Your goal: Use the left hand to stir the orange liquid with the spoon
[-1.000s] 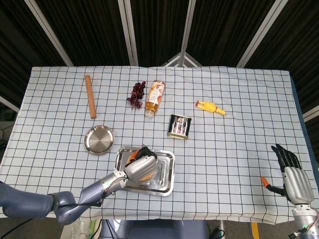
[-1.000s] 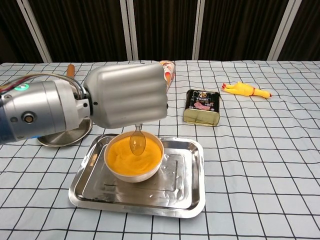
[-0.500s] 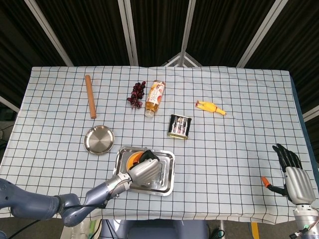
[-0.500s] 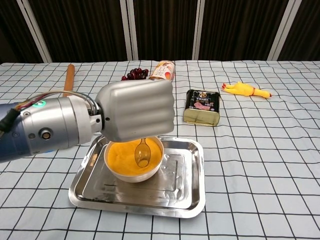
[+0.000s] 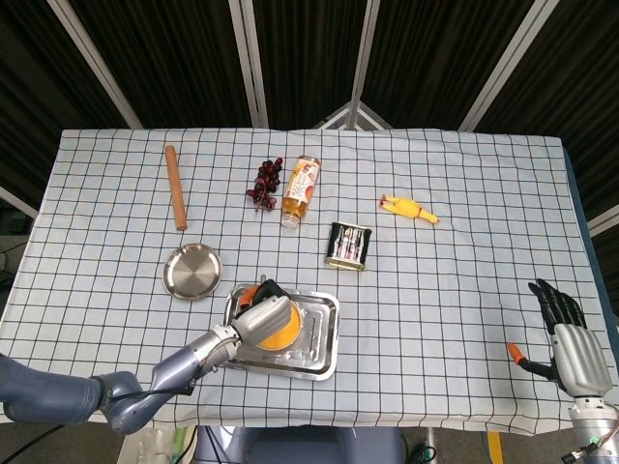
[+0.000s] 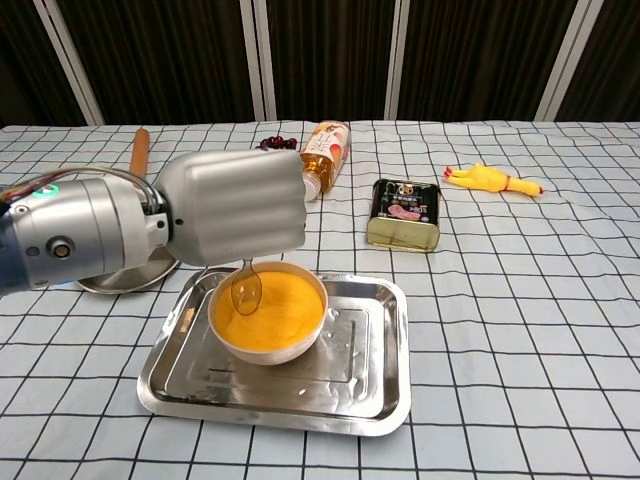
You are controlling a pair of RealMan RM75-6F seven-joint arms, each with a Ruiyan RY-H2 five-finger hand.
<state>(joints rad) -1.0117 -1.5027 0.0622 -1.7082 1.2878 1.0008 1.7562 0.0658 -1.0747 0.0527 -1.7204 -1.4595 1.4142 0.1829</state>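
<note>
On the checked cloth: one steel tray [image 6: 385,395], one white bowl [image 6: 268,343] of orange liquid [image 6: 280,315] standing in the tray's left half, one spoon [image 6: 246,292], one small round steel plate [image 5: 191,272], one wooden rolling pin [image 5: 175,187], one bunch of dark grapes [image 5: 265,183], one bottle [image 5: 301,189] lying on its side, one tin can [image 5: 349,245], one yellow rubber chicken [image 5: 410,209]. Left hand [image 6: 233,207] is clenched into a fist around the spoon's handle, which is hidden inside the fist; the spoon hangs down from the underside of the fist, its clear bowl-end at the left edge of the liquid, against the white bowl's rim. Whether the tip is submerged cannot be told. The left forearm comes in from the lower left, roughly level, with the fist directly above the white bowl's left side, back of the hand toward the chest camera. Right hand [image 5: 563,334] sits at the table's far right edge, well apart from everything, fingers extended and spread, grasping nothing.
</note>
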